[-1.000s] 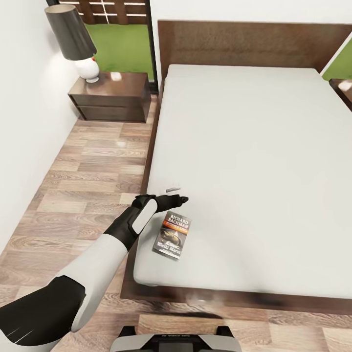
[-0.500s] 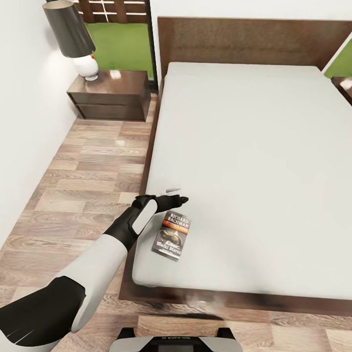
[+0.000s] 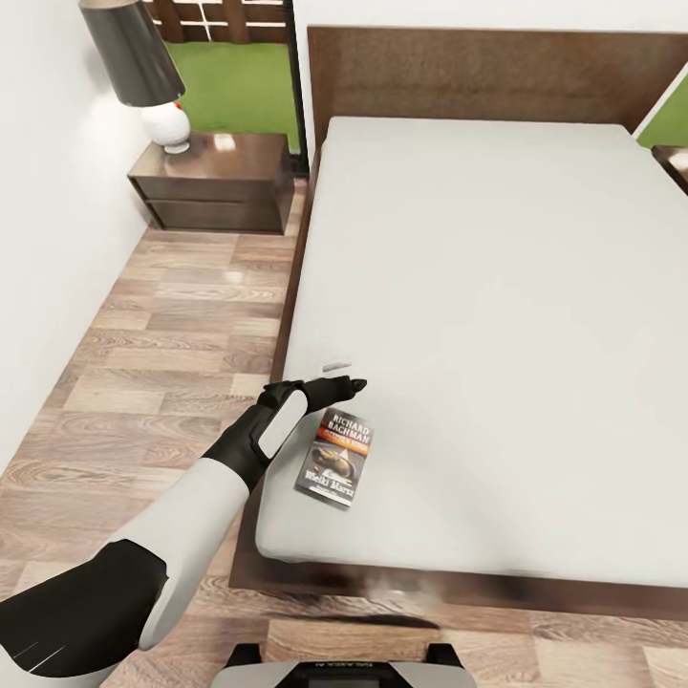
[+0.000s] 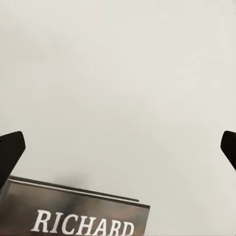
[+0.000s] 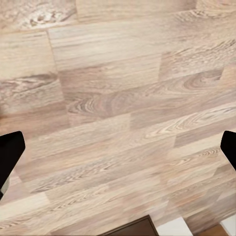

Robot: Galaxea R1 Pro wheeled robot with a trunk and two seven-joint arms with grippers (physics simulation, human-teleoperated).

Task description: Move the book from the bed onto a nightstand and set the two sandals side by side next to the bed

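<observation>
Your book [image 3: 336, 456] lies flat, cover up, on the light grey mattress of the bed [image 3: 497, 287], near the foot-end corner on the robot's left side, a little in from the mattress edge. It is a thin paperback with a dark cover, an orange band and white lettering; judge it light, a bit floppy, and smooth-faced, so it may slide on the mattress rather than lift if you push at it. The mattress looks soft enough to give, so pressing one finger down beside an edge and closing across the book's short side or along the spine seems your best hold; pinching the flat cover from above will not work. Your left gripper [image 3: 340, 388] hovers just beyond the book's top edge, fingers spread wide and empty; in the left wrist view the dark fingertips [image 4: 11, 147] sit far apart with the book's top edge [image 4: 78, 211] low between them. Your right gripper [image 5: 118, 147] also stands wide and empty, over brown wood-plank floor [image 5: 118, 98]. Further out, the nightstand [image 3: 212, 182] is a low dark-brown cabinet with a glossy top, carrying a lamp [image 3: 143, 72] with a black shade and white base; leave room for the book beside it.
</observation>
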